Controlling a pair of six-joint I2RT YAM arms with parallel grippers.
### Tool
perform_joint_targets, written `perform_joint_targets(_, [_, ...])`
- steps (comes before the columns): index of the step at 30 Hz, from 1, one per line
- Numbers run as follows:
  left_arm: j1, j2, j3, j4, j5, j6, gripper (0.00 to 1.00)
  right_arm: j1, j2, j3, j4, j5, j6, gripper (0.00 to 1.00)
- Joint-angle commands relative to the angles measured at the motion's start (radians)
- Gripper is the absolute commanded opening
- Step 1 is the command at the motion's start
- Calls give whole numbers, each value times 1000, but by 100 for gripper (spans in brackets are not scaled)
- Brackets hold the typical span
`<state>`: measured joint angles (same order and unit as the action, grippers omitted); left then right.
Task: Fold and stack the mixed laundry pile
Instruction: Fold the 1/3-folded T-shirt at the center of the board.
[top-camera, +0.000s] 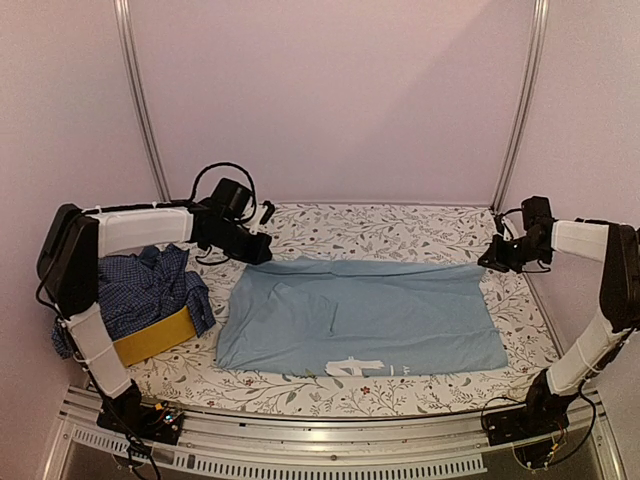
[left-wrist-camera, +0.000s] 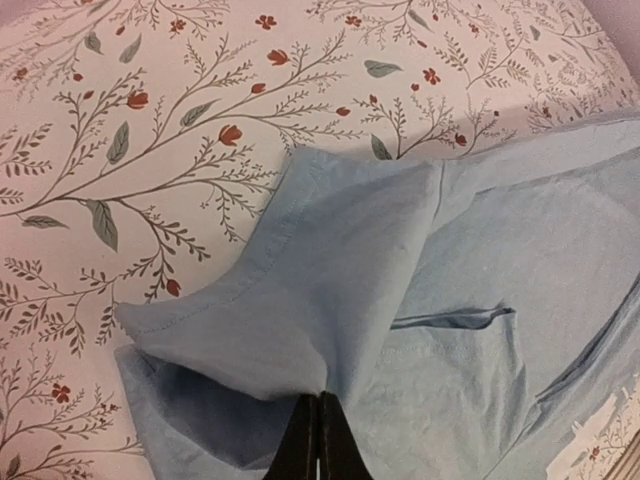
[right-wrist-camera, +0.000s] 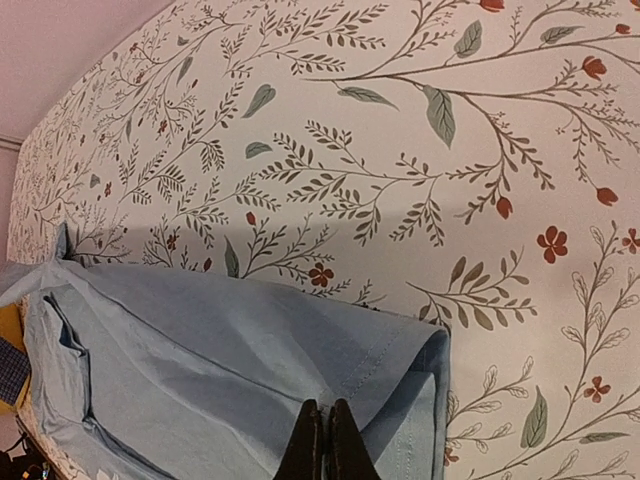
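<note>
Top external, L gripper (top-camera: 264, 254), R gripper (top-camera: 490, 263) pinching T-shirt (top-camera: 360, 315) far corners, cover (top-camera: 380, 225) beyond

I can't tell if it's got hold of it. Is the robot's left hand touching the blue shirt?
Touching. The left wrist view shows the left hand shut on a lifted corner of the blue shirt, with the cloth pinched between its tips.

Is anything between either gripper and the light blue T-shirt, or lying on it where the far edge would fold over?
Nothing visible. The left gripper and right gripper are shut on the far corners of the light blue T-shirt, whose surface is bare. The yellow basket sits off its left side.
</note>
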<state>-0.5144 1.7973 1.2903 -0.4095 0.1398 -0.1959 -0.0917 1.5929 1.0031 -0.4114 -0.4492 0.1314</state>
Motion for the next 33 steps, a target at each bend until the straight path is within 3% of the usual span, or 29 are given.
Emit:
perform_joint_targets(1, [-30,-76,-72,12,-25,-28,0,-17,-78,-56,-29,77,43,0])
perform_joint_targets(14, [-90,-107,-252,3,-71,-89,0,-22,-135,-229,-32,107,166,0])
perform_joint_targets(24, [-91,-179,-195,-48,-186,-110,0,-43,-206,-160,-77,174,173,0])
perform_joint_targets(33, [-96,-229,-250,-15,-109,-102,0,-49,-131,-134,-45,195,141,0])
